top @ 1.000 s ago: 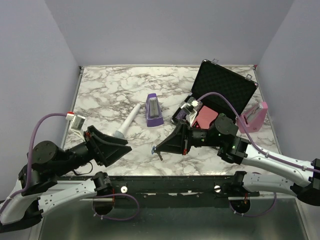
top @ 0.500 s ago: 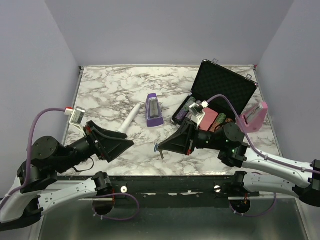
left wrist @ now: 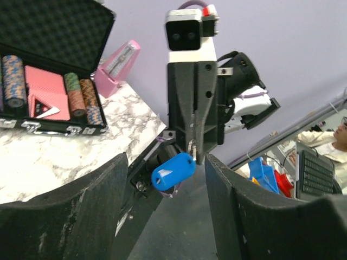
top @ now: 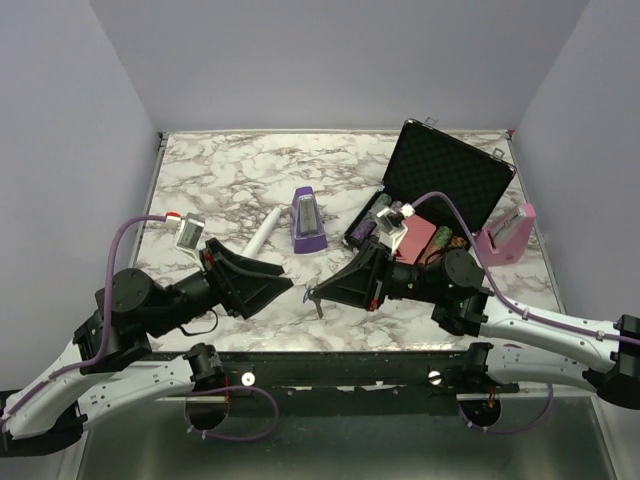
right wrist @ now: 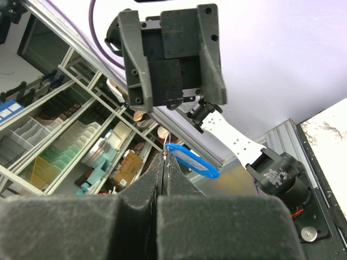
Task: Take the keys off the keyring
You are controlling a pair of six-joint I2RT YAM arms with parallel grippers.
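**Two claws meeting tip to tip above the near part of the tabletop (top: 200, 170).**

- **Right claw (top: 314, 294):** the fingers are pressed together and clamped on the keyring (right wrist: 165, 150). The ring shows only as a thin wire rising from the tips. A blue tag (left wrist: 173, 170) hangs from it just below those tips.
- **Keys (left wrist: 191, 148):** a small silver piece sits at the very tip of the right claw, beside the tag. It is probably one of the keys, but the view is too coarse to separate key from ring.
- **Left claw (top: 283, 280):** the jaws are apart with nothing between them. It points straight at the right claw and stops just short of it. From the left wrist, the tag sits centred in its gap.

**Hazards**

- **(a)** The left claw may close on the tag instead of a key, since the tag is the larger and nearer target. Pulling would then drag the whole ring.
- **(b)** The right claw grips thin wire alone, so a sideways tug could twist the ring free and drop it to the tabletop below.
- **(c)** The tips are close and opposed, so a small overshoot would drive finger into finger.
- **(d)** A key pulled straight, not threaded round the coil, would likely jam.
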